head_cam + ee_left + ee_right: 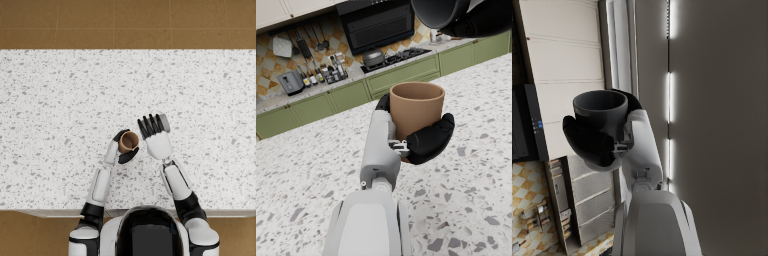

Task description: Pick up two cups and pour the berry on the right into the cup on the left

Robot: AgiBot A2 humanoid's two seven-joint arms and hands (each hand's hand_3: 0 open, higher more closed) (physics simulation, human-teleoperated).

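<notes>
Left hand [122, 148] wrapped tight around brown cup [129, 141], upright, held above speckled table [55, 100]. Right hand [156, 134] just beside brown cup, fingers closed around grey cup [164, 122], tipped on its side toward the brown one.
</notes>
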